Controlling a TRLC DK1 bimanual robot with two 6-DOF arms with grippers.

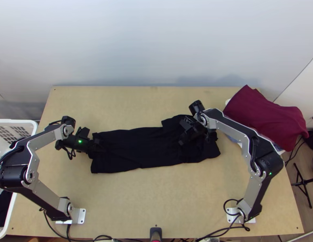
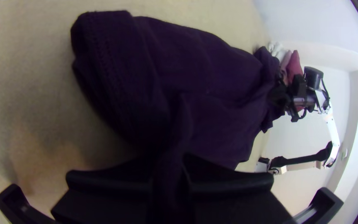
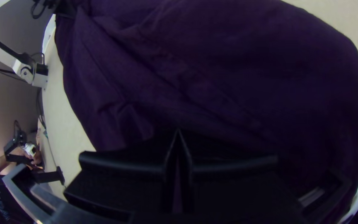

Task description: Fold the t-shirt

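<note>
Narrowing the t-shirt (image 1: 134, 148) looks mostly done to us: it lies as 1 long, layered strip on the table (image 1: 156, 197), its rumpled end toward the right edge. Our left gripper (image 2: 167, 165) is clamped on the end nearer the left edge. Our right gripper (image 3: 178, 132) has its fingertips together at the rumpled end; whether they pinch cloth, we cannot tell. Next, we should straighten that end, then fold crosswise.

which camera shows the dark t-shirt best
The top view: it takes in the t-shirt's full length, though the arms hide some of it. The left wrist view shows the stitched end up close, cloth raised at the left claw; the right wrist view shows creases, but cuts off part.
</note>
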